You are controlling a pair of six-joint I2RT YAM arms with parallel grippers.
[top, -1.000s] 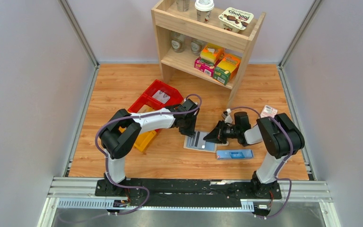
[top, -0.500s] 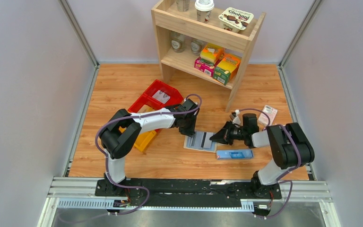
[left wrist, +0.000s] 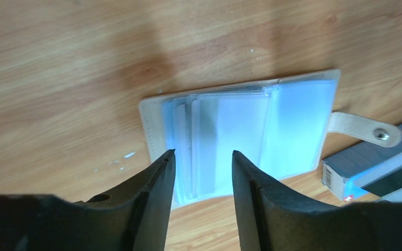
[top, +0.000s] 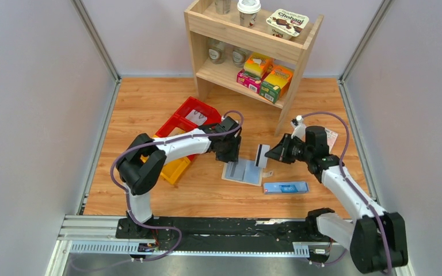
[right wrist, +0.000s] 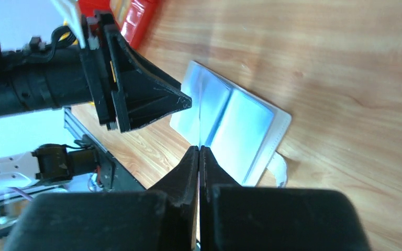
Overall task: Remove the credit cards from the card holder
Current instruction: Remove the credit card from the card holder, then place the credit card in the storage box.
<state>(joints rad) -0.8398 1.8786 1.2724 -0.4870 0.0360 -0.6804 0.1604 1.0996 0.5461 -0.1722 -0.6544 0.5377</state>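
Above the card holder (top: 243,171), right gripper (top: 269,155) pinches one freed card (top: 260,155); left gripper (top: 229,155), at its 10 o'clock, half-open, empty. Next: deposit card.

Two robot arms are counted, with one black left hand (left wrist: 202,157) and one black right hand (right wrist: 199,149). On the wooden desk (top: 149,103), one flat cream-beige card holder with pale blue lining (top: 243,171), one pale card with a dark stripe (top: 261,155), one long narrow blue box (top: 286,187) and one small pink-white packet (top: 328,136) are counted. Two red plastic bin compartments (top: 183,108) and one yellow plastic bin (top: 177,170) are seen. One wooden shelf unit (top: 236,34) is counted, bearing three glass jars (top: 217,52), three coloured cartons (top: 277,82), one white-lidded cup (top: 248,10) and one round yogurt tub (top: 288,22).
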